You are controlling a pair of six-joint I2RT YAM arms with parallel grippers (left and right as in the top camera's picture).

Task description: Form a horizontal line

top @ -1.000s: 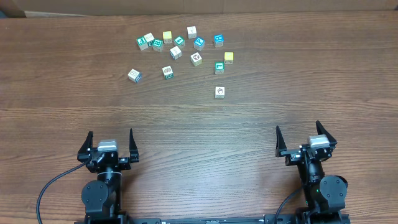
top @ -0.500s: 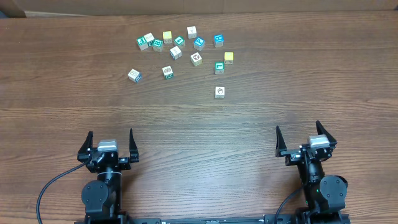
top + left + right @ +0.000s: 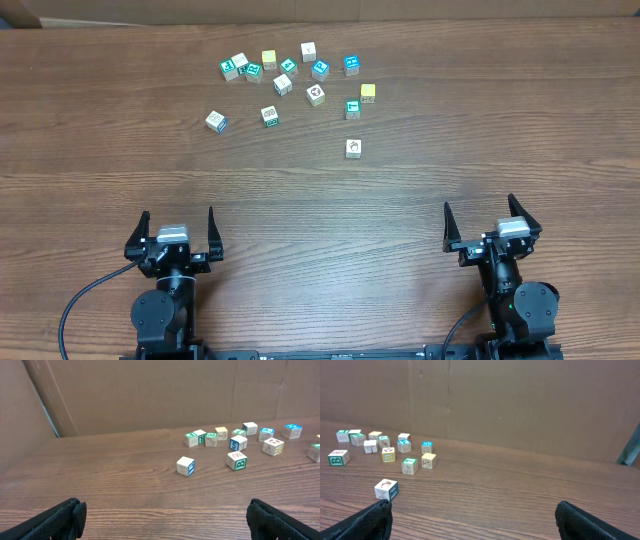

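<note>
Fifteen scattered cubes (image 3: 283, 84), two yellow

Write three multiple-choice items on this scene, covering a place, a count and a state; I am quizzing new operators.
1. Where do the picture cubes lie?
A. On the far part of the table, away from both grippers
B. Between the two grippers
C. Inside one gripper

2. In the overhead view, how many cubes show a yellow top?
A. Two
B. Six
C. None

3. How do the left gripper and right gripper stand?
A. Both shut on cubes
B. Both open, empty
C. Left open, right shut

Answers:
1 A, the cluster sits towards the far edge.
2 A, the yellow-topped cubes are the only two.
3 B, fingers spread with nothing between them.
</note>
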